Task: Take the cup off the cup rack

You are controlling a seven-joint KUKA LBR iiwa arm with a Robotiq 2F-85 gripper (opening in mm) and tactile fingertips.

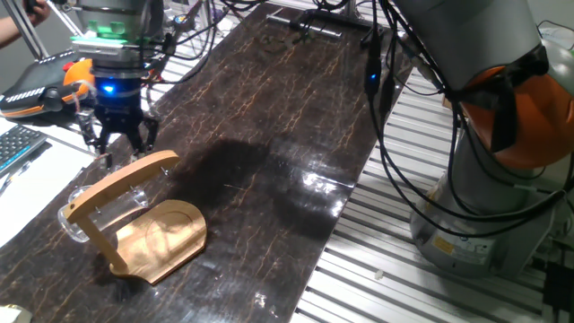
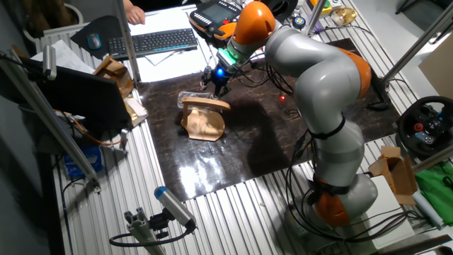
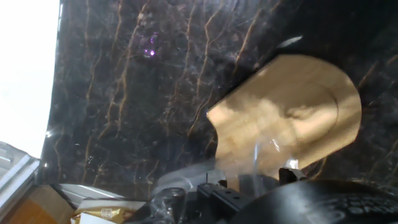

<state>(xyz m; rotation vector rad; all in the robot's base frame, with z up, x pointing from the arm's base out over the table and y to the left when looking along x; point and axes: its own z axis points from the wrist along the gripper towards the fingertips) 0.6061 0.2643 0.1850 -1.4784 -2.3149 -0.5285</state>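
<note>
The cup rack [image 1: 161, 235] stands on the dark marble table at the near left, its slanted arm [image 1: 121, 182] rising to the right. The clear glass cup [image 1: 97, 212] hangs under the arm's lower left part and is hard to make out. My gripper [image 1: 117, 141] hovers just behind and above the arm's upper end, jaws spread and empty. In the other fixed view the gripper [image 2: 215, 85] is above the rack [image 2: 204, 119], with the cup [image 2: 189, 96] to its left. The hand view shows the rack's base [image 3: 292, 115] and faint glass glints [image 3: 258, 155].
A keyboard [image 2: 154, 41] and papers lie beyond the table's far edge, next to an orange-black pendant [image 1: 45, 81]. Black cables [image 1: 395, 135] hang over the table's right edge. The arm's base [image 1: 502, 179] stands at the right. Ribbed aluminium surrounds the dark tabletop [image 1: 269, 161].
</note>
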